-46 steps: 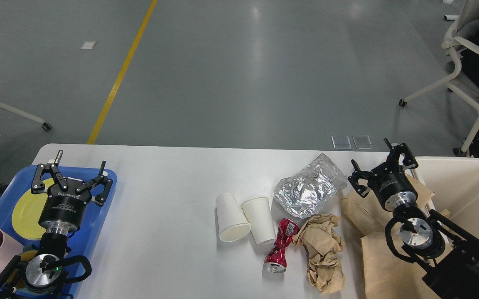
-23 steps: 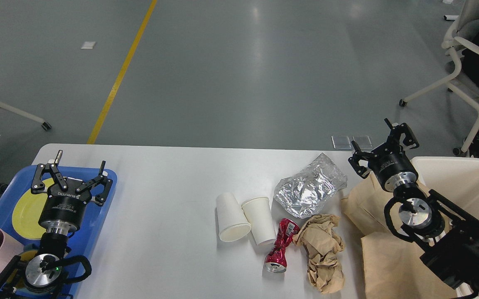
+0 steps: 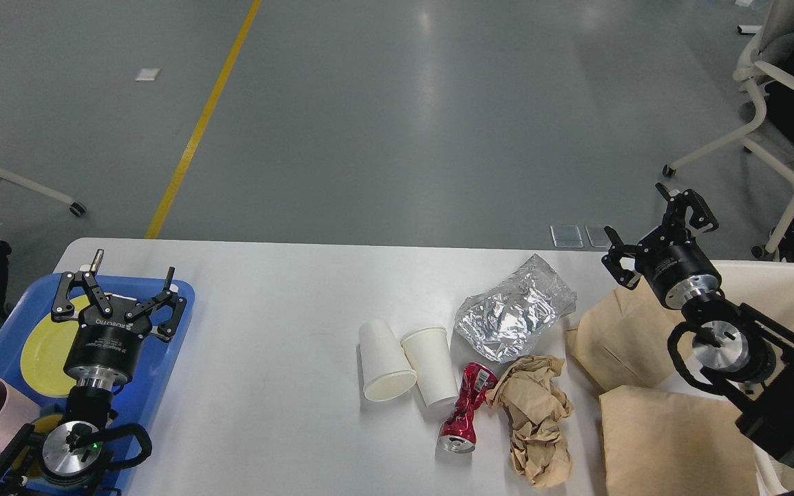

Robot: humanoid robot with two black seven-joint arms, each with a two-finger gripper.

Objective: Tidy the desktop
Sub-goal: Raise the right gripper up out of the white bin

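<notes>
Rubbish sits on the right half of the desktop (image 3: 266, 303), which fills the lower view: two paper cups (image 3: 407, 366), a crushed red can (image 3: 464, 408), foil (image 3: 512, 315) and crumpled brown paper (image 3: 536, 417). The left gripper (image 3: 121, 293) hangs spread over a blue tray (image 3: 169, 344); the right gripper (image 3: 662, 227), also spread and empty, hovers by the cream bin (image 3: 782, 296).

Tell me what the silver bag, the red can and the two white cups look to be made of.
Silver bag: metallised foil or film, shiny, going by the mirror-like crinkles.
Red can: thin metal, probably aluminium, glossy; crushed at the waist, with a silver rim.
Two white cups: likely paper, matte, with rolled rims; both lie tipped on the desktop.
</notes>
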